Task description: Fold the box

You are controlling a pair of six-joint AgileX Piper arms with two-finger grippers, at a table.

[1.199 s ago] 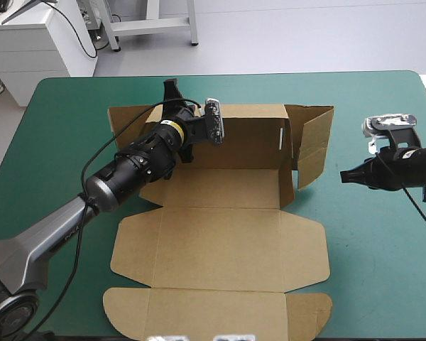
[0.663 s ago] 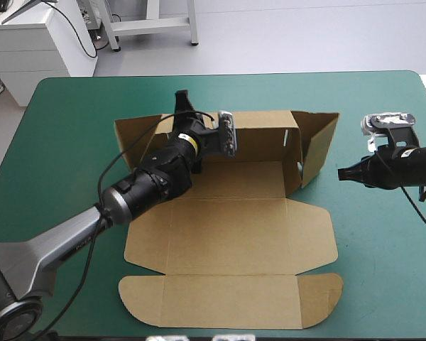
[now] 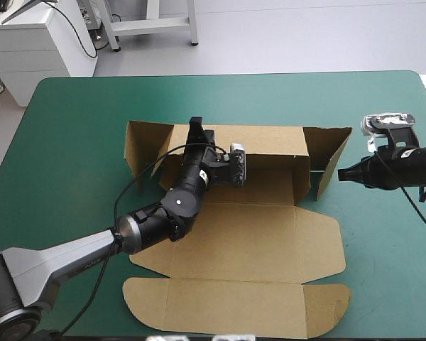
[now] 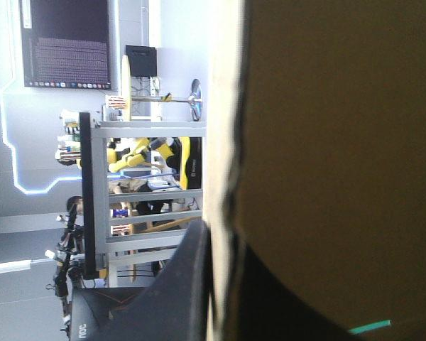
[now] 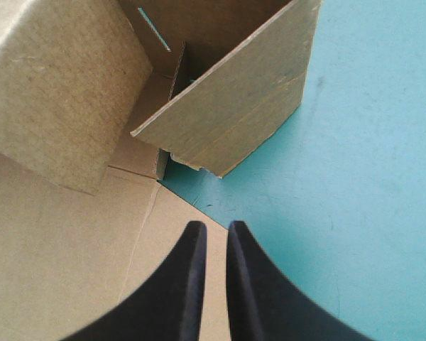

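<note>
The brown box [image 3: 234, 241] lies in the middle of the table, its back wall [image 3: 270, 142] raised and both side flaps angled forward. My left gripper [image 3: 196, 128] is shut on the top edge of that back wall. In the left wrist view the board [image 4: 341, 142] fills the space beside one black finger [image 4: 188, 284]. My right gripper [image 3: 343, 175] hovers slightly open just off the box's right side flap [image 5: 234, 106], holding nothing. In the right wrist view its tips [image 5: 214, 234] sit over the corner where the box's floor panel [image 5: 57, 249] meets the teal-green cover [image 5: 355, 177].
The box's flat lid panel [image 3: 234, 309] reaches close to the table's front edge. Bare teal-green cover [image 3: 71, 142] stretches to the left of the box and along the far edge.
My left gripper has swung right and toward the table's front with the back wall, standing it more upright, and the whole box has slid to the right. The right arm has hardly moved.
</note>
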